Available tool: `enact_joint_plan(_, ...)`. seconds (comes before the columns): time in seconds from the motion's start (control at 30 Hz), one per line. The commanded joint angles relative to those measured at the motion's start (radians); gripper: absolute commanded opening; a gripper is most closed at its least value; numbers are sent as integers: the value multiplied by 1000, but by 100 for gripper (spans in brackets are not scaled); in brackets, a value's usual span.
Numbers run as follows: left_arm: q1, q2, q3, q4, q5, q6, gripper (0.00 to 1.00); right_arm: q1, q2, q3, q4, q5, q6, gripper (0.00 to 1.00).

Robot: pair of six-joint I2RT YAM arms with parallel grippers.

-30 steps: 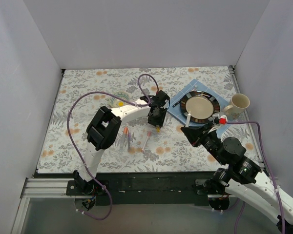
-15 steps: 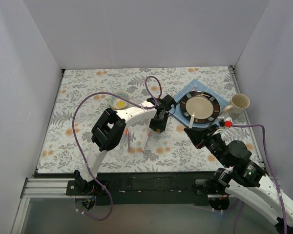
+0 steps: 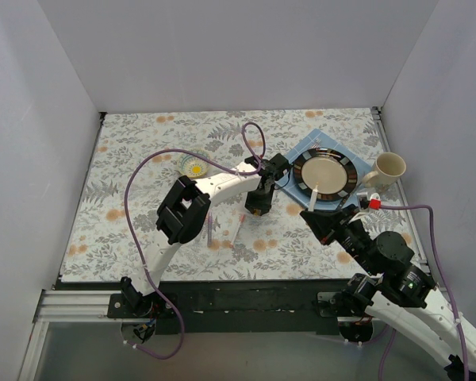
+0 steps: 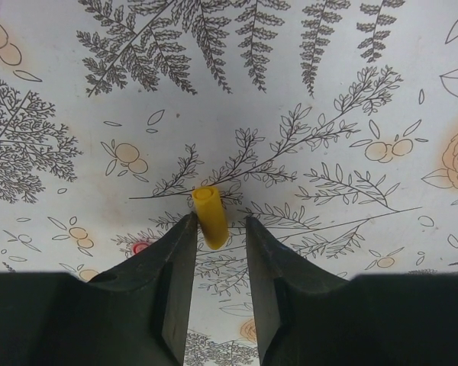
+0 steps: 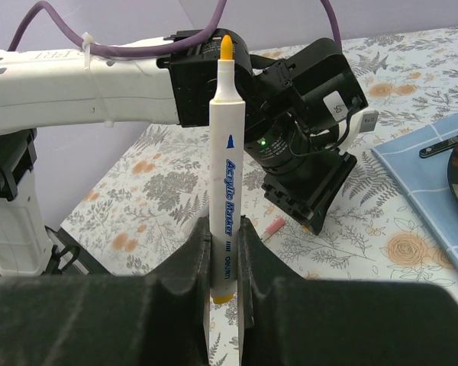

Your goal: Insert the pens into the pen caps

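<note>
A white acrylic marker pen point(image 5: 226, 152) with a yellow tip stands upright in my right gripper point(image 5: 223, 229), which is shut on its lower barrel. From above, that pen point(image 3: 312, 195) rises beside the plate. My left gripper point(image 4: 220, 221) is closing around a short yellow pen cap point(image 4: 211, 217) at its very fingertips, on the flowered cloth; the cap leans on the left finger. In the top view the left gripper point(image 3: 254, 208) hangs just left of the pen. Two more pens point(image 3: 210, 226) point(image 3: 236, 230) lie on the cloth; one shows a pink end point(image 5: 273, 226).
A striped plate point(image 3: 347, 176) sits on a blue mat point(image 3: 297, 151) at the right, with a cream mug point(image 3: 389, 168) beyond it. A small round flowered dish point(image 3: 194, 167) lies left of centre. Grey walls close in three sides.
My left hand has tilted a little, its fingertips staying at the cap. My right arm has shifted slightly right with the pen still upright.
</note>
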Motion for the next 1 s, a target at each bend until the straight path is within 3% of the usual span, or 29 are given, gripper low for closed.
enact_joint_plan(0.0,6,69,-22,-23,-78,-6,30,-2,-15,44,25,-17,0,1)
enact_joint_plan(0.23,7,94,-21,-25,-80,2,20,-1,-23,41,29,-14,2,1)
enact_joint_plan(0.43,7,97,-51,-11,-72,8,0,-1,-20,35,29,-18,2,1)
enact_joint_plan(0.63,12,-23,-166,69,-60,-4,0,-1,2,-8,55,-57,29,1)
enact_joint_plan(0.77,36,-150,-258,168,21,-20,0,-1,40,-74,109,-124,72,1)
enact_joint_plan(0.97,131,-375,-481,408,177,-87,0,-1,175,-286,345,-195,123,1)
